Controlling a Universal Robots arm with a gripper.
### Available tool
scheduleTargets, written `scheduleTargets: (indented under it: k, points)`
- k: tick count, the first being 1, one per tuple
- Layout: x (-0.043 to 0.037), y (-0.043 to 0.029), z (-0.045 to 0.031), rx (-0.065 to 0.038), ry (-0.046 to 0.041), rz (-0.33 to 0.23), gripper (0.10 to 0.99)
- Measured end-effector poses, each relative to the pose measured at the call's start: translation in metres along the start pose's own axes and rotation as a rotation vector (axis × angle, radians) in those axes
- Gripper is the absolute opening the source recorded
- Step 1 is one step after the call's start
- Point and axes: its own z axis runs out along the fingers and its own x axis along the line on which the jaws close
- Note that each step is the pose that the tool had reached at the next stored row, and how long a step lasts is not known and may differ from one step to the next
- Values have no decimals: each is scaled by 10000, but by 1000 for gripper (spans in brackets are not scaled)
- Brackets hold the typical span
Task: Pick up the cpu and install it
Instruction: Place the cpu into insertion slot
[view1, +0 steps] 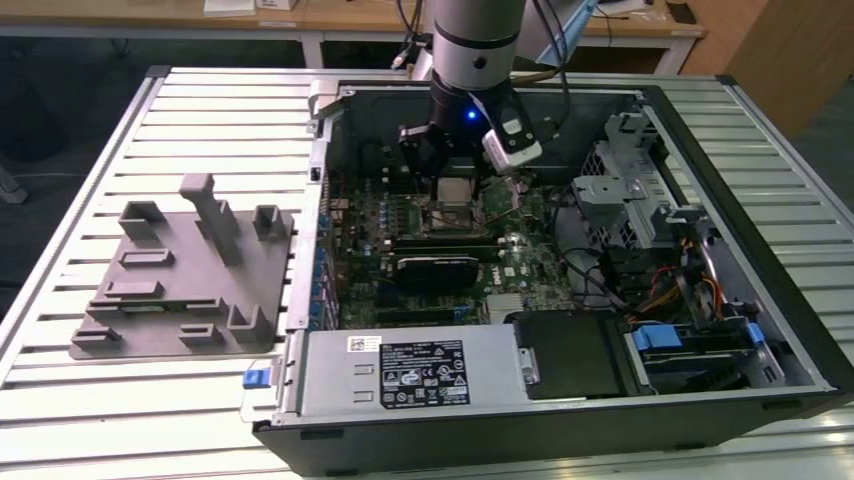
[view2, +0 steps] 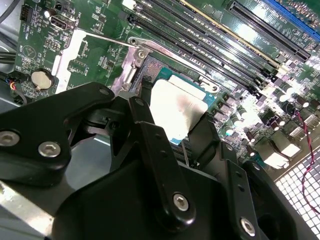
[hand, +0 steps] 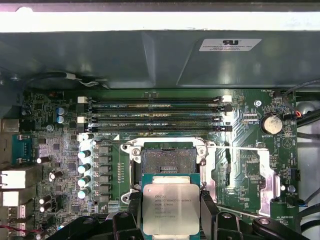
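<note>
The cpu (hand: 167, 207), a small square chip with a silvery top plate, sits between the black fingers (hand: 208, 210) of my gripper (hand: 169, 212), which is shut on its two side edges. It hangs a little above the motherboard, next to the open socket (hand: 167, 160), whose metal frame and pin field lie bare. In the second wrist view the cpu (view2: 176, 106) is tilted over the socket frame (view2: 142, 54), with my gripper (view2: 175, 114) around it. In the exterior view my gripper (view1: 461, 183) reaches down into the open computer case (view1: 694, 130), over the socket (view1: 454, 212).
A thin wire lever (hand: 235, 148) sticks out sideways from the socket. Memory slots (hand: 155, 115) run beside it, with a coin battery (hand: 271, 123) nearby. A grey plastic tray (view1: 187, 270) with upright blocks lies on the slatted table at the exterior view's left. The power supply (view1: 387, 372) fills the case's front.
</note>
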Motion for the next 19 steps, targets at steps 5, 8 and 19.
scheduleTargets:
  k: [5, 8, 19]
  points:
    - [-1, 0, 1, 2, -15, 337, 541]
    - [0, 0, 1, 6, -35, 824, 541]
    - [0, 0, 3, 23, -120, 2814, 541]
